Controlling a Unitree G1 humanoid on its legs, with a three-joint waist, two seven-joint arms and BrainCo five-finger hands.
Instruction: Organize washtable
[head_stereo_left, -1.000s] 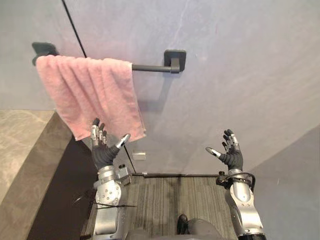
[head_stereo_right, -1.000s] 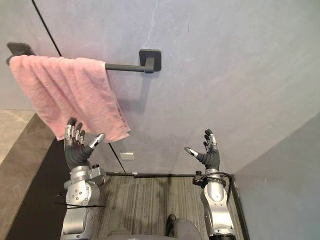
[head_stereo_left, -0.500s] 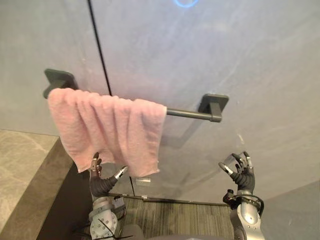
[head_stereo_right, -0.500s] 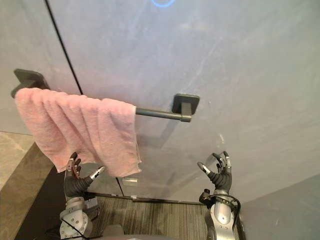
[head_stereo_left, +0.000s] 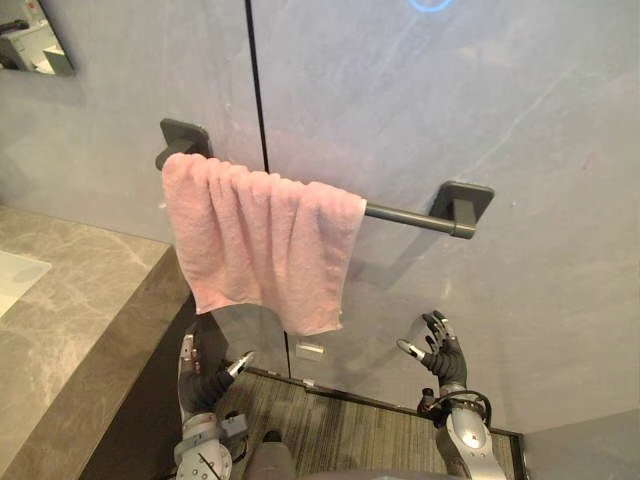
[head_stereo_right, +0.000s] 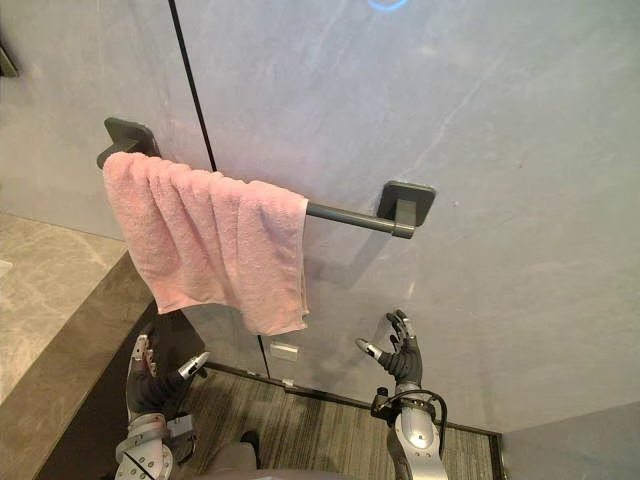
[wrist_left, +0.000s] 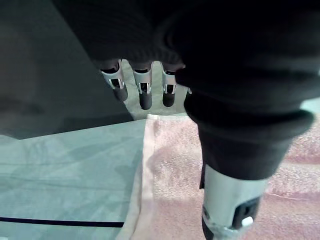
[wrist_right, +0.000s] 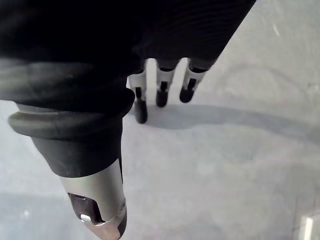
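Note:
A pink towel hangs bunched over the left part of a dark wall rail, draped down to a lower corner. My left hand is raised below the towel's lower edge, fingers straight, holding nothing. The left wrist view has the pink towel just past the fingers. My right hand is up near the wall under the rail's right bracket, open and empty. Its fingers point at bare grey wall.
A stone washtable counter runs along the left, with a pale basin edge at the far left. A small white plate sits low on the grey wall. A dark seam runs down the wall. Striped carpet lies below.
The camera has swung left and the whole picture shifted right, bringing the basin edge into view. Both hands sit lower in the picture, still open and apart from the towel.

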